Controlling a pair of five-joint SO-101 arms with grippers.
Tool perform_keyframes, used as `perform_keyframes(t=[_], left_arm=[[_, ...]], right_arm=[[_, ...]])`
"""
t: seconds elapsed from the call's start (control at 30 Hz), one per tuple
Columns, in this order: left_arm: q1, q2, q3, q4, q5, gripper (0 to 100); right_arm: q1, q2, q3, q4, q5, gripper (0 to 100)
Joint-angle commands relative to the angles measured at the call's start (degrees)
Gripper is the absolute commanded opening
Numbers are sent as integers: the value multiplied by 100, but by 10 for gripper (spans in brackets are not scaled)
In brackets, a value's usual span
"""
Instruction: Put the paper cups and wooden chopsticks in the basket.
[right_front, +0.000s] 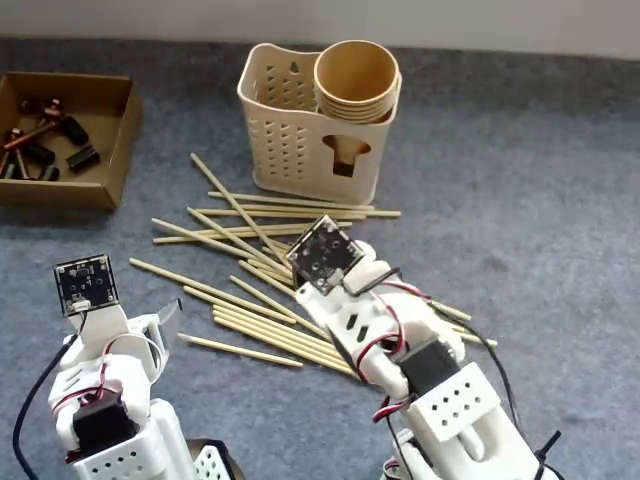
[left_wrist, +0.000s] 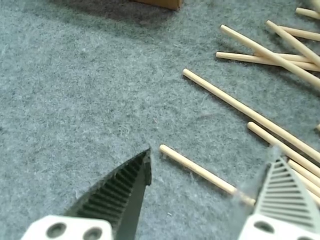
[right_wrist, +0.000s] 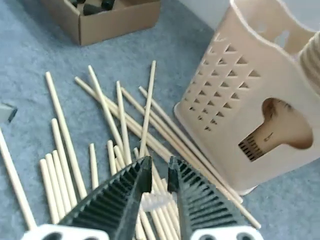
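Over the pale wooden chopsticks (right_front: 262, 318) on the grey tabletop (right_front: 560, 200), I'm holding my right pincer (right_wrist: 159, 167) narrowly apart to straddle one; my left pincer (left_wrist: 211, 152) is gaping wide astride another. The tan paper cups (right_front: 357, 75) are sitting in the cream slotted basket (right_front: 285, 140).

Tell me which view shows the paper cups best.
The high view: the stacked paper cups stand in the basket, open mouth visible. The right wrist view catches their rims at its edge and a side through the basket's cutout.
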Motion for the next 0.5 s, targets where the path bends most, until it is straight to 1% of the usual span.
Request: perform_keyframes(t=[0.0,0.1,0.23,0.47], left_arm=[[-13,-48,-40,-18,-35,332],[-13,-48,-40,-18,-35,332],[-13,-48,-40,-18,-35,332],[-22,-48,-40,-18,-35,332]], right_arm=[[-215,92,-13,602,-62,76],[-497,699,-365,1051,-62,76],[-778,1754,-778,1341,-62,76],[-804,3451,-1429,1349,-62,80]])
